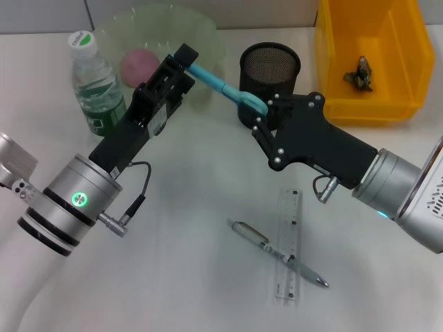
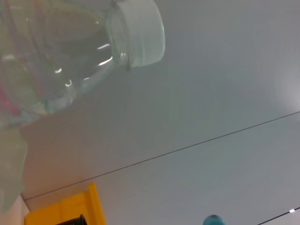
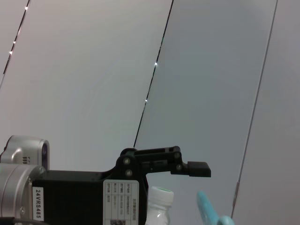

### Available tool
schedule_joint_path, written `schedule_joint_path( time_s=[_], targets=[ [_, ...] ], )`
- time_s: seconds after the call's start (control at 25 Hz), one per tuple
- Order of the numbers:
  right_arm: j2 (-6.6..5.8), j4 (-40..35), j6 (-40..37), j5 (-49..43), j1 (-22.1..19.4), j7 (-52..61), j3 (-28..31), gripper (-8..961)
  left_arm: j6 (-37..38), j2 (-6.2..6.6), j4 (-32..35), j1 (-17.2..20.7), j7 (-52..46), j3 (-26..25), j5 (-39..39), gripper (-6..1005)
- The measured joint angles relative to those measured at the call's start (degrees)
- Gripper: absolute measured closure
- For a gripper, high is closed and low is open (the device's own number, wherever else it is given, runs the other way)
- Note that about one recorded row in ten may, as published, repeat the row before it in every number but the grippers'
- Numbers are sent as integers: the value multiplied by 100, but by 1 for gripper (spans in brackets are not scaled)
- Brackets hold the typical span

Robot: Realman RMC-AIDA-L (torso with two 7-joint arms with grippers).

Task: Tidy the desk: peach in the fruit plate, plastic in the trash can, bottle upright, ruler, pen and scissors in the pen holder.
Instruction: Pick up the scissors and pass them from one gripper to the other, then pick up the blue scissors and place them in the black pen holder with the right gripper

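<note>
Blue scissors [image 1: 221,84] hang in the air between my two grippers, just left of the black mesh pen holder [image 1: 270,63]. My right gripper [image 1: 261,109] is shut on their near end. My left gripper [image 1: 185,68] stands open around their far end, and in the right wrist view the left gripper's finger [image 3: 198,168] is apart from the scissors [image 3: 208,212]. The peach [image 1: 138,66] lies in the green fruit plate [image 1: 201,31]. The bottle [image 1: 97,86] stands upright beside it. The ruler [image 1: 289,221] and the pen [image 1: 249,234] lie crossed on the desk. Crumpled plastic [image 1: 360,72] sits in the yellow trash can [image 1: 325,62].
The bottle [image 2: 70,56] fills the upper left of the left wrist view, very close to that arm. The fruit plate and the bottle stand right behind the left gripper. The pen holder is just behind the right gripper, with the trash can to its right.
</note>
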Motion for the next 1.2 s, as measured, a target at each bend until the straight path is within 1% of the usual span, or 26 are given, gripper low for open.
schedule_joint_path(
  time_s=[0.12,0.68,0.92,1.04,1.08,1.16,1.2],
  targets=[
    [0,0,-6,2,1,0,0,872,0,0,0,5,-1,-1,0,192],
    [0,0,-40,8,-1,-9,0,872,0,0,69,49,24,12,0,193],
    [0,0,-109,8,-39,-9,2,872,40,7,350,109,560,163,8,194],
    [0,0,-141,14,-54,-6,15,872,84,9,512,126,901,337,35,194],
    [0,0,-142,15,-56,5,16,872,100,9,594,134,1159,396,160,195],
    [-1,0,-143,16,-62,29,18,872,100,9,616,138,1267,407,225,195],
    [-1,0,-143,16,-66,33,18,872,98,9,652,153,1504,407,305,195]
  ],
)
